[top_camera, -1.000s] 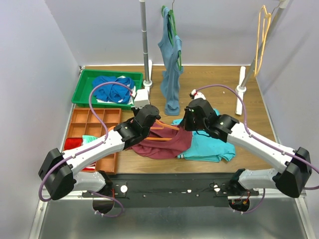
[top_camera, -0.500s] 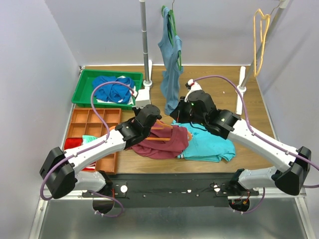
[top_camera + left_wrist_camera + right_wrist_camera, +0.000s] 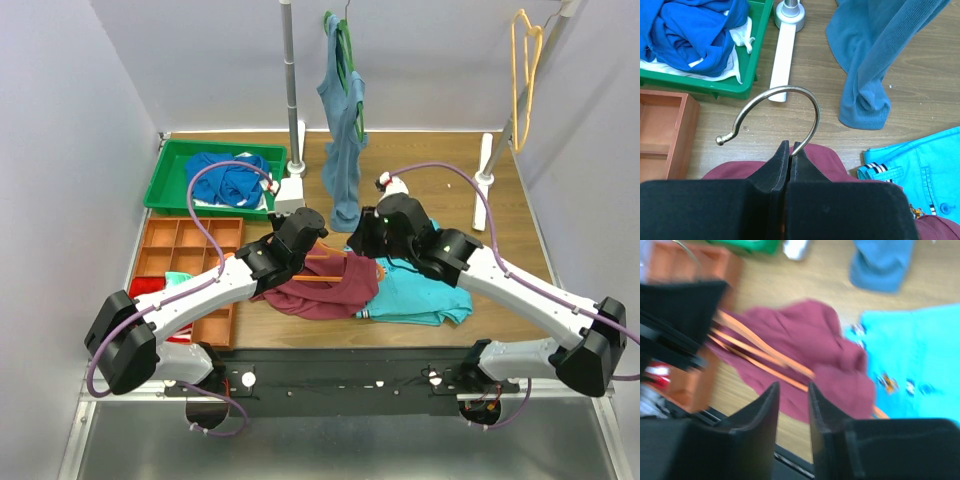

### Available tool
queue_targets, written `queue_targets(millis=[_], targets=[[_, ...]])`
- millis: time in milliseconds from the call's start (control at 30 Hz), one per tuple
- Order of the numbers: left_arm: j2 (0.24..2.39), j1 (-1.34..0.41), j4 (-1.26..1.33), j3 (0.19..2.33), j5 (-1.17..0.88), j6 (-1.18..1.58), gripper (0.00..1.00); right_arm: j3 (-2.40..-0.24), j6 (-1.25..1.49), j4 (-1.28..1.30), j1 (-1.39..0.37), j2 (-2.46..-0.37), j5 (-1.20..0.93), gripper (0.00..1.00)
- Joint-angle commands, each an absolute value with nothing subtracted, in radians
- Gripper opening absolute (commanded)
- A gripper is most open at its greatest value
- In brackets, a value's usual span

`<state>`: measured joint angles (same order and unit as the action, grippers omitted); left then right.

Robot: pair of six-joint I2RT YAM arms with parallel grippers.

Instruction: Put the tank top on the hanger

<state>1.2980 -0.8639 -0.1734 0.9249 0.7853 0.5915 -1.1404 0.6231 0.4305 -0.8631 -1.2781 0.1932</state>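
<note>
The maroon tank top (image 3: 322, 292) lies crumpled on the table, draped over the orange hanger (image 3: 328, 277). Its fabric (image 3: 826, 159) shows just beyond my left fingers. My left gripper (image 3: 303, 233) (image 3: 790, 150) is shut on the base of the hanger's metal hook (image 3: 785, 88), which curls away over the wood. My right gripper (image 3: 363, 243) (image 3: 791, 390) hovers open just above the tank top (image 3: 810, 340), with nothing between its fingers. The orange hanger bars (image 3: 760, 356) cross the fabric ahead of it. The right wrist view is blurred.
A turquoise garment (image 3: 428, 292) lies right of the tank top. A grey-blue top on a green hanger (image 3: 345, 150) hangs behind. A green tray (image 3: 165, 188) of blue clothes and an orange compartment tray (image 3: 190, 240) sit left. A yellow-orange hanger (image 3: 525, 60) hangs back right beside stand poles (image 3: 290, 90).
My right gripper has gone from shut to open and shifted left across the tank top's right edge. The fabric has bunched slightly left. The left gripper keeps its hold on the hook.
</note>
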Motion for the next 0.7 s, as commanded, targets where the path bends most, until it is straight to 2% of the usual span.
queue_targets(millis=[0,267,500,667], targets=[[1.299,-0.857,-0.169,0.939,0.807,0.627,0.0,-1.062,0.623,0.541,-0.871,-1.243,0.241,0.41],[1.316,-0.859,-0.173,0.962,0.811,0.617,0.0,-0.974,0.649,0.587,-0.885,-1.146,0.27,0.43],[1.333,-0.858,-0.175,0.98,0.805,0.626,0.0,-1.002,0.676,0.551,-0.936,-1.21,0.285,0.44],[1.351,-0.859,-0.179,0.994,0.801,0.63,0.0,-1.046,0.712,0.522,-0.974,-1.304,0.379,0.44]])
